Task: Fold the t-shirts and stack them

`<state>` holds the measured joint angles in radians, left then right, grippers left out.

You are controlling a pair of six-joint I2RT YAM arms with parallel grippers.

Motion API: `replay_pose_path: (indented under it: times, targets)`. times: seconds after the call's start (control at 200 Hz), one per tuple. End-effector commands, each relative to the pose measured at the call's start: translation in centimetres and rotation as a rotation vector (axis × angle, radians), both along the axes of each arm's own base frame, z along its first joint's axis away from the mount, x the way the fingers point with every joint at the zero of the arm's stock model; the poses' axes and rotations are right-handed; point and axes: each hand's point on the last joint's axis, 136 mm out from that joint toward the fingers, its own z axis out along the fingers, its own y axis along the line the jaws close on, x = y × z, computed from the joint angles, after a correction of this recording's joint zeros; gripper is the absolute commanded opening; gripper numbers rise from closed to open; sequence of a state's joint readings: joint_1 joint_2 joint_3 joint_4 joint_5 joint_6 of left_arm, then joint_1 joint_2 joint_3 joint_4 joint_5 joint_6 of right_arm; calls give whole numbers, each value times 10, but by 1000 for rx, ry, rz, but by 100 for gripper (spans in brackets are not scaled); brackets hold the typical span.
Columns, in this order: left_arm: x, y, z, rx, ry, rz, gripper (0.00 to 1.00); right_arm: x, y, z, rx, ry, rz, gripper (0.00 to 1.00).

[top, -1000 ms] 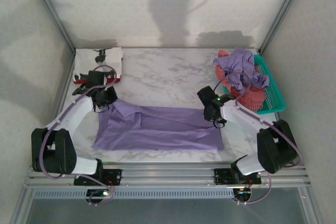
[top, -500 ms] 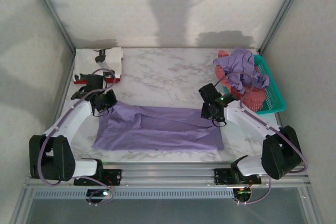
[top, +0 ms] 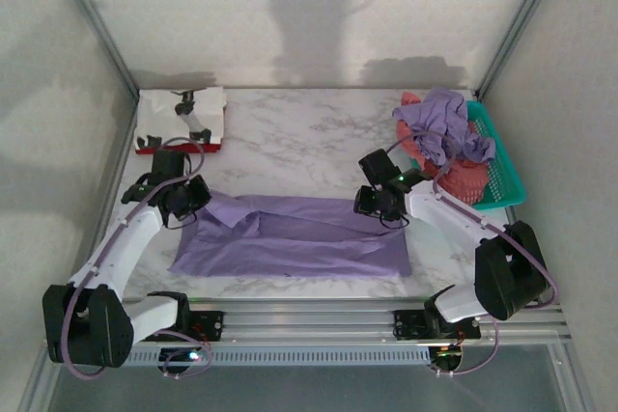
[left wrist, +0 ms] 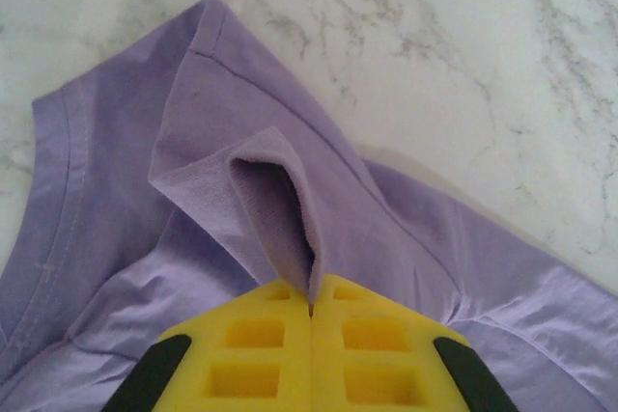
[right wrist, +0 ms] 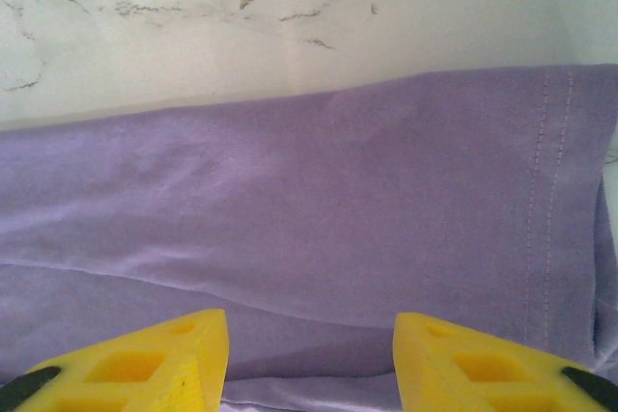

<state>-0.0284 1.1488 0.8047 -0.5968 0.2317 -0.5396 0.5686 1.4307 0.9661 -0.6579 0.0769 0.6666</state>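
Centrally, toward 6 o'clock on the marble table [top: 299,137], a flat lavender t-shirt [top: 299,238] is spread out, its long side running from 9 to 3 o'clock.

At its 10 o'clock corner the left gripper [top: 185,205] is seen. In the left wrist view the left gripper [left wrist: 311,298] is pressed together on a raised fold of the flat lavender t-shirt [left wrist: 241,142]. The pinched cloth is pulled up into a small peak between the yellow pads [left wrist: 256,349], and a hemmed sleeve edge is seen at 9 o'clock of it.

At the shirt's 2 o'clock corner the right gripper [top: 369,204] is positioned. In the right wrist view the right gripper [right wrist: 309,335] is held with its yellow fingers well apart. Nothing is gripped between them, and the flat lavender t-shirt [right wrist: 290,200] is seen beyond them with a stitched hem at 3 o'clock.

At 2 o'clock on the table a teal mesh basket [top: 504,178] is placed. A coral-red t-shirt [top: 465,180] is heaped in it, and a crumpled lavender t-shirt [top: 439,123] is draped on top, spilling over the rim.

At 10 o'clock a white t-shirt [top: 154,115] with black print is laid folded on a red t-shirt [top: 153,150].
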Motion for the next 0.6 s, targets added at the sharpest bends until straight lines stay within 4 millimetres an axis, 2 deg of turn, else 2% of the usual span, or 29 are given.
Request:
replay_pose_path:
  times: [0.0, 0.05, 0.095, 0.17, 0.22, 0.255, 0.355, 0.421, 0.596]
  targets:
    - [-22, 12, -24, 28, 80, 72, 0, 6, 9, 7, 22, -18, 22, 50]
    - [-30, 22, -36, 77, 108, 112, 2, 6, 9, 8, 23, -20, 22, 50]
    - [-35, 26, -45, 82, 115, 135, 17, 7, 10, 9, 24, -21, 24, 50]
    - [-33, 21, -46, 48, 100, 145, 26, 8, 9, 12, 22, -28, 29, 50]
    - [-30, 19, -40, 40, 82, 148, 48, 8, 9, 14, 17, -31, 33, 50]
    - [-28, 20, -32, 52, 65, 153, 57, 8, 8, 16, 11, -33, 36, 50]
    - [-24, 26, -10, 81, 8, 178, 58, 9, 8, 19, 9, -36, 42, 50]
    - [-25, 23, -6, 68, -4, 171, 57, 9, 10, 18, 16, -33, 45, 50]
    - [-32, -23, -11, 7, 13, 72, 57, 8, 14, 11, 31, -13, 45, 50]
